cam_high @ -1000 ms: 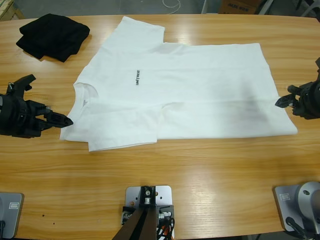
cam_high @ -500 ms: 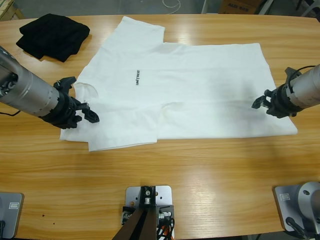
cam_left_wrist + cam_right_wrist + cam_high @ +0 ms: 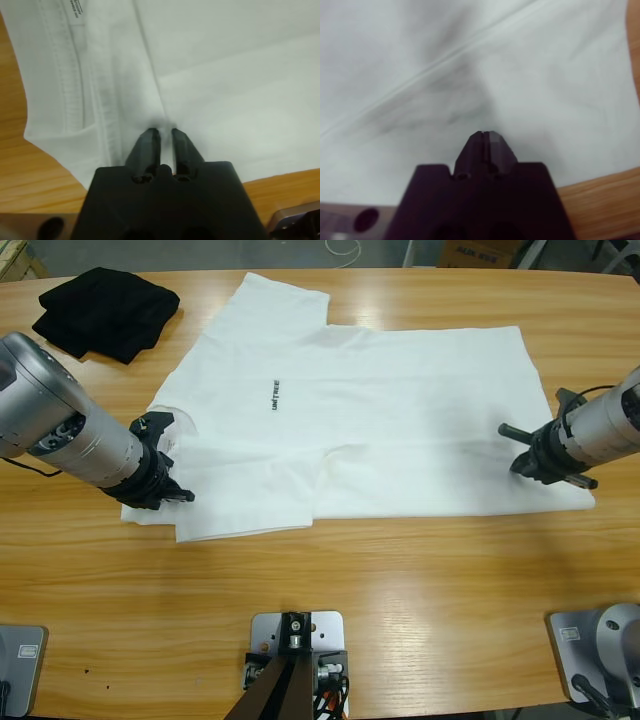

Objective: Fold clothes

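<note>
A white T-shirt (image 3: pixel 380 420) lies flat across the table, collar to the left, with small dark lettering (image 3: pixel 275 393) on the chest. Its lower sleeve is folded in over the body. My left gripper (image 3: pixel 178 494) is down on the shoulder just below the collar. In the left wrist view its jaws (image 3: pixel 163 132) stand nearly together, pinching a small pucker of the T-shirt (image 3: pixel 225 75) beside the neck label (image 3: pixel 75 7). My right gripper (image 3: pixel 520 464) sits at the hem end, shut (image 3: pixel 487 135) on wrinkled white cloth (image 3: pixel 420 60). A black garment (image 3: pixel 105 310) lies bundled at the far left corner.
The wooden table (image 3: pixel 400 580) shows bare wood along its near side, in front of the shirt. Beyond the far edge are a white cable (image 3: pixel 345 250) and a cardboard box (image 3: pixel 480 252).
Both arms have come in from the table's ends onto the shirt. The left gripper, wide open a second ago, has dropped onto the shoulder and shut; the right has closed at the hem.
</note>
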You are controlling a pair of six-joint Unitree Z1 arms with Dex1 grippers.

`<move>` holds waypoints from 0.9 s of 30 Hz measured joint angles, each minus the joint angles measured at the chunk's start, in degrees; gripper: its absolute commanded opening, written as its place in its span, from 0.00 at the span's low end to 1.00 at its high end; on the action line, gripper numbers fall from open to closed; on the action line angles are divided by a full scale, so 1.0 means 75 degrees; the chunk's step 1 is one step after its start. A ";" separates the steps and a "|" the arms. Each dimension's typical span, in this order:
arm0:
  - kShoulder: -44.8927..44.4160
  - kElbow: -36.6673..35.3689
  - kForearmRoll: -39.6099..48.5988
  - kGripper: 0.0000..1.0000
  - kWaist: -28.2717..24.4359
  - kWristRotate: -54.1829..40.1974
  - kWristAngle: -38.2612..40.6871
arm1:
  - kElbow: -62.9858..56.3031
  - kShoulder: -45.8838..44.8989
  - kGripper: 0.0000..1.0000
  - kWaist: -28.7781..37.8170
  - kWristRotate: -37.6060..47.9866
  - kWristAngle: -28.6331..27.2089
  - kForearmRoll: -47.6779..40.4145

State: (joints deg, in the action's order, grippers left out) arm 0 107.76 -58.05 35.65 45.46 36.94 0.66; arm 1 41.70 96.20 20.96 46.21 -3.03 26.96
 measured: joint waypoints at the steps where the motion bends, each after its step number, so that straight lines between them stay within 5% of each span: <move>1: 0.0011 -0.0025 0.0080 0.00 0.0001 0.0000 -0.0002 | -0.0016 0.0021 0.00 -0.0089 0.0014 0.0039 0.0001; 11: -0.0065 0.0028 0.1238 0.00 0.0127 0.0100 -0.0215 | -0.0017 -0.0013 0.00 -0.0541 0.0709 0.0476 0.0527; 27: -0.0604 0.0545 0.1424 0.00 0.0779 0.0911 -0.0225 | -0.0042 -0.0050 0.00 0.0945 0.1943 0.0790 0.1201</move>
State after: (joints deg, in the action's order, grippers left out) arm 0 103.23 -53.97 46.33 51.30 43.78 -1.03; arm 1 41.38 95.83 28.05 60.78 2.90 35.96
